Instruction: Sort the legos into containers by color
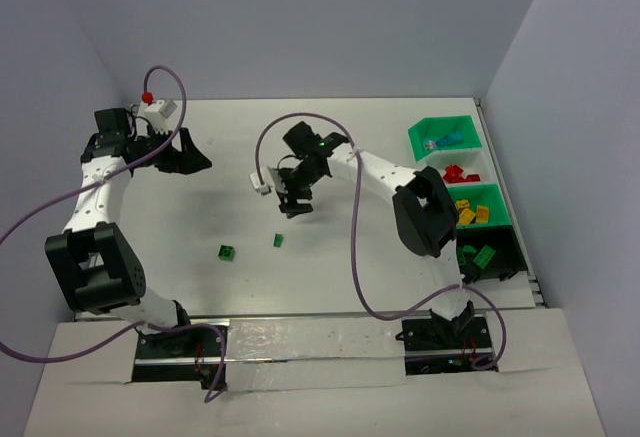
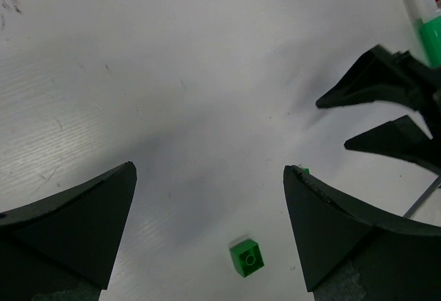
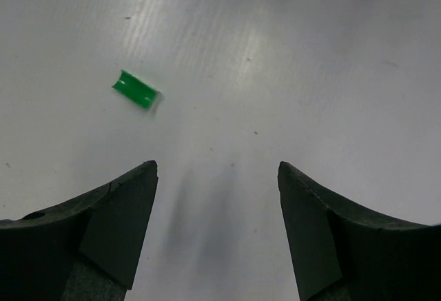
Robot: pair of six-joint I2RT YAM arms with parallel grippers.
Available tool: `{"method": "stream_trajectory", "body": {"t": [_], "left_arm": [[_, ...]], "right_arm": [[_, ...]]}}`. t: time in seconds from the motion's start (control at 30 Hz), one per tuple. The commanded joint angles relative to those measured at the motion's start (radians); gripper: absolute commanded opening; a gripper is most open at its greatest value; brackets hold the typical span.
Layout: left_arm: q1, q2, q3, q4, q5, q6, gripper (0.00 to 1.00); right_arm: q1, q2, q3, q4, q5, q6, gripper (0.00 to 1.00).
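Legos mostly in bins, right of frame; I see two green ones loose mid-frame; left gripper and right gripper gape empty.

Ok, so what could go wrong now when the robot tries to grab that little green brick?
The right hand is open, but the green brick sits off to one side of it, not between the fingers. Closing here would probably grab nothing. The brick is also tiny and looks tipped on its side, so a finger coming down could flick it away across the table.
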Motion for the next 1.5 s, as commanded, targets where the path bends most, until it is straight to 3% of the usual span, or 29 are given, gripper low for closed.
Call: {"method": "stream_trajectory", "body": {"t": [0.0, 0.33, 0.63, 1.47], "left_arm": [[0.031, -0.035, -0.006, 0.054, 0.069, -0.047, 0.98], [0.058, -0.109, -0.098, 0.106, 0.073, -0.091, 0.99], [0.064, -0.109, -0.107, 0.1, 0.079, -0.073, 0.99], [0.108, -0.235, -0.246, 0.074, 0.106, -0.013, 0.99]], "right_arm": [[0.059, 0.044, 0.06, -0.198, -0.053, -0.457, 0.77], [0.09, 0.16, 0.195, -0.452, 0.029, -0.884, 0.69], [0.106, 0.213, 0.229, -0.492, 0.091, -1.067, 0.62], [0.175, 0.283, 0.295, -0.484, 0.086, -1.082, 0.61]]}}
